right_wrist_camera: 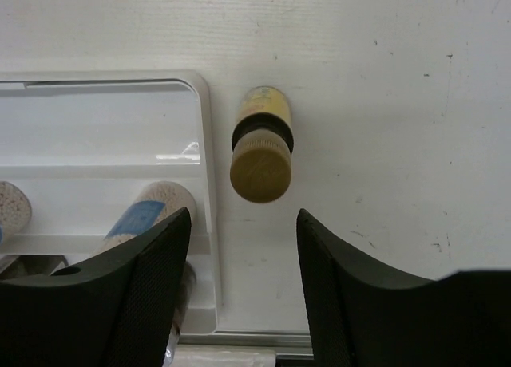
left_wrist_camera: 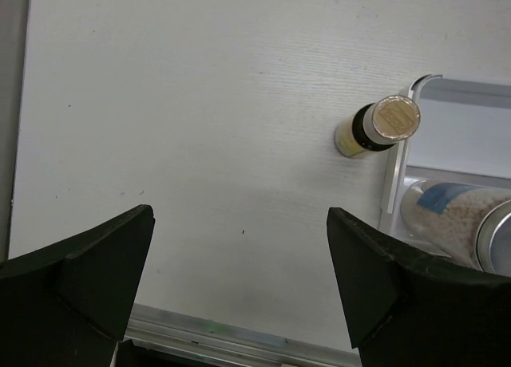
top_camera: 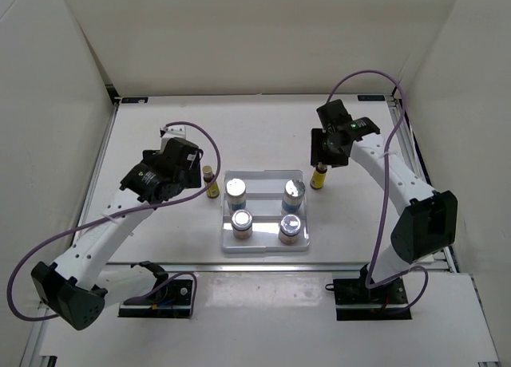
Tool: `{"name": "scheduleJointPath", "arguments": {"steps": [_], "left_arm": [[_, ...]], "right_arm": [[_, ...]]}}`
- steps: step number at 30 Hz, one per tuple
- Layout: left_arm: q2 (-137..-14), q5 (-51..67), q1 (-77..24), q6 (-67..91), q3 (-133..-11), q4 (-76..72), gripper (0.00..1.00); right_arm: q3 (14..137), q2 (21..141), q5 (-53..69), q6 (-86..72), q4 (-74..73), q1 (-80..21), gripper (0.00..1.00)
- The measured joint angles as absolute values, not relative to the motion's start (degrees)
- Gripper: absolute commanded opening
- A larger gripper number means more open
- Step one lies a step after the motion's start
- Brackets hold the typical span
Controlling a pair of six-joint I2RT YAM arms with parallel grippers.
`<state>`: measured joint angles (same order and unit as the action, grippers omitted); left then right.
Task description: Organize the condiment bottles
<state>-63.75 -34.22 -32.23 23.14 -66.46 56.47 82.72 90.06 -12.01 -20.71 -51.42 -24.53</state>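
Observation:
A white stepped tray (top_camera: 263,179) in the middle of the table holds several silver-lidded jars: two at the back (top_camera: 236,193) (top_camera: 295,195), the right one blue-labelled, and two at the front (top_camera: 242,222) (top_camera: 290,227). One slim amber bottle (top_camera: 211,181) stands just left of the tray and also shows in the left wrist view (left_wrist_camera: 379,126). Another amber bottle (top_camera: 318,176) stands just right of the tray and also shows in the right wrist view (right_wrist_camera: 261,147). My left gripper (top_camera: 184,161) (left_wrist_camera: 239,263) is open and empty, left of its bottle. My right gripper (top_camera: 326,148) (right_wrist_camera: 243,227) is open and empty above its bottle.
White walls enclose the table at the back and sides. Metal rails run along the table's edges (top_camera: 403,136). The tray's rim shows in the left wrist view (left_wrist_camera: 397,171) and in the right wrist view (right_wrist_camera: 204,144), with a blue-labelled jar (right_wrist_camera: 144,215) beside my right finger.

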Motion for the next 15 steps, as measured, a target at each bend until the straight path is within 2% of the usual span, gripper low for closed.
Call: {"name": "scheduleJointPath", "arguments": {"steps": [7, 9, 10, 15], "left_arm": [[-65.23, -34.24, -30.92, 23.14, -66.48, 55.61, 1.0], [-65.3, -34.26, -30.92, 23.14, -66.48, 55.64, 1.0], [-65.25, -34.26, -30.92, 23.14, -66.48, 55.59, 1.0], [-65.25, -34.35, -30.92, 23.14, -66.48, 55.44, 1.0]], "right_arm": [[83.85, 93.97, -12.1, -20.4, -50.65, -24.43, 0.56], [83.88, 95.0, -12.29, -20.36, -50.63, -24.43, 0.5], [83.9, 95.44, -12.38, -20.34, -50.61, -24.38, 0.45], [83.92, 96.36, -13.3, -20.47, -50.59, -23.99, 0.4]]}}
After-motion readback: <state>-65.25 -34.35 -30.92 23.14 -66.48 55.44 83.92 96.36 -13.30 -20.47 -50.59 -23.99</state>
